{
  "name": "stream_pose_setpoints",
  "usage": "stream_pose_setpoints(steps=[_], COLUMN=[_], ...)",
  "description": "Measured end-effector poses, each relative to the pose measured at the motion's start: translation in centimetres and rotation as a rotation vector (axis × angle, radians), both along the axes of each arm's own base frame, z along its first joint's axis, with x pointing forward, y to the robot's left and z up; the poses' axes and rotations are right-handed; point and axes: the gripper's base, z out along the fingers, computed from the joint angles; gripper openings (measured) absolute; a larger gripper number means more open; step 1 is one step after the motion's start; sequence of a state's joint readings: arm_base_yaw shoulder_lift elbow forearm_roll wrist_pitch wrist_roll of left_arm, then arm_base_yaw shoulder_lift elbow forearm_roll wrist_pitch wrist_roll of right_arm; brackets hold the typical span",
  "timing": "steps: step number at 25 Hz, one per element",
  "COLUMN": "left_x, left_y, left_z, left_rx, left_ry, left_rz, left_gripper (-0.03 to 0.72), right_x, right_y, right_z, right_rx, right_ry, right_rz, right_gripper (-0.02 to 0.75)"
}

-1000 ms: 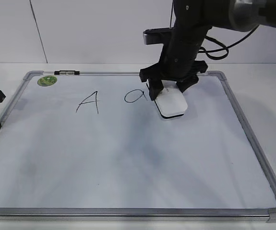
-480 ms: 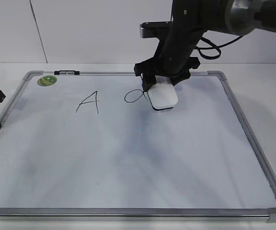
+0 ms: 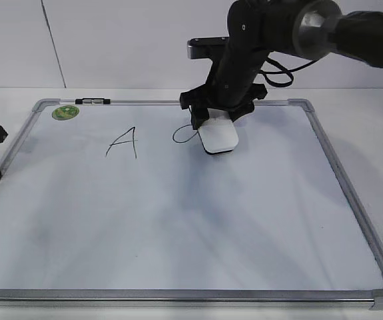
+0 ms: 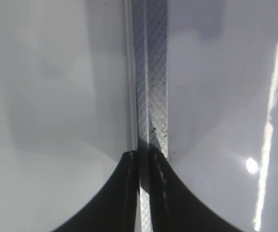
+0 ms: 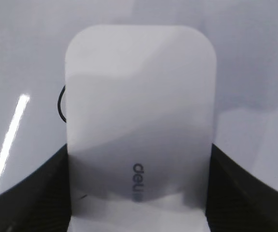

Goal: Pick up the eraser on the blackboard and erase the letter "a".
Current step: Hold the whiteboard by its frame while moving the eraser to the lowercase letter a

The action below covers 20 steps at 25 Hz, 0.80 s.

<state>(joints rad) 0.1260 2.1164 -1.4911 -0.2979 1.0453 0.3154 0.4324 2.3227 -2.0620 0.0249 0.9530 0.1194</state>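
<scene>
walls of plain white (image 3: 131, 40) close off the back of the scene, with one thin dark seam running down at about 11 o'clock, and below them we see a white table (image 3: 371, 113) that carries everything else. blackboard (image 3: 178, 220) fills most of that table: a white writing surface with faint grey smears across its middle, edged by a silver-grey frame with grey corner pieces. a round green sticker (image 3: 65, 113) sits in its 10 o'clock corner, and a small clip-like fitting (image 3: 92, 101) lies on the top rail just beside it. the right arm (image 3: 244, 60) comes in from 1 o'clock, black and trailing cables, reaching down to the upper centre of the board. its right gripper (image 3: 216, 128) has both jaws pressed against the long sides of the eraser (image 3: 218, 137), which we see as a white rounded block lying flat on the board; in the right wrist view the eraser (image 5: 139, 130) shows small grey lettering. the letter "a" (image 3: 186, 135) sits at the eraser's 9 o'clock edge, its right part hidden under the block. a capital "A" (image 3: 123, 142) stands well apart further toward 9 o'clock. the left gripper (image 4: 143, 193) rests at the board's 9 o'clock edge, its two tips almost together with only the frame rail showing in the narrow slit, gripping nothing.
</scene>
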Motion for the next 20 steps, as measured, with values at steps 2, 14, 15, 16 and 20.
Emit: stream_pose_setpoints(steps=[2, 14, 15, 16, 20], left_x=[0.0, 0.0, 0.0, 0.0, 0.0], left_y=[0.0, 0.0, 0.0, 0.0, 0.0], left_z=[0.0, 0.0, 0.0, 0.0, 0.0], left_rx=[0.0, 0.0, 0.0, 0.0, 0.0], left_ry=[0.0, 0.0, 0.0, 0.0, 0.0], left_rz=[0.0, 0.0, 0.0, 0.0, 0.0], left_gripper=[0.018, 0.018, 0.018, 0.018, 0.018], right_x=[0.2, 1.4, 1.5, 1.5, 1.6], right_y=[0.2, 1.2, 1.2, 1.2, 1.3], right_z=[-0.2, -1.7, -1.7, -1.9, -2.4], right_rx=[-0.005, 0.004, 0.004, 0.003, 0.003], right_ry=[0.012, -0.014, -0.017, -0.014, -0.014], right_rz=[0.003, 0.018, 0.02, 0.02, 0.02], right_gripper=[0.549, 0.549, 0.549, 0.549, 0.549])
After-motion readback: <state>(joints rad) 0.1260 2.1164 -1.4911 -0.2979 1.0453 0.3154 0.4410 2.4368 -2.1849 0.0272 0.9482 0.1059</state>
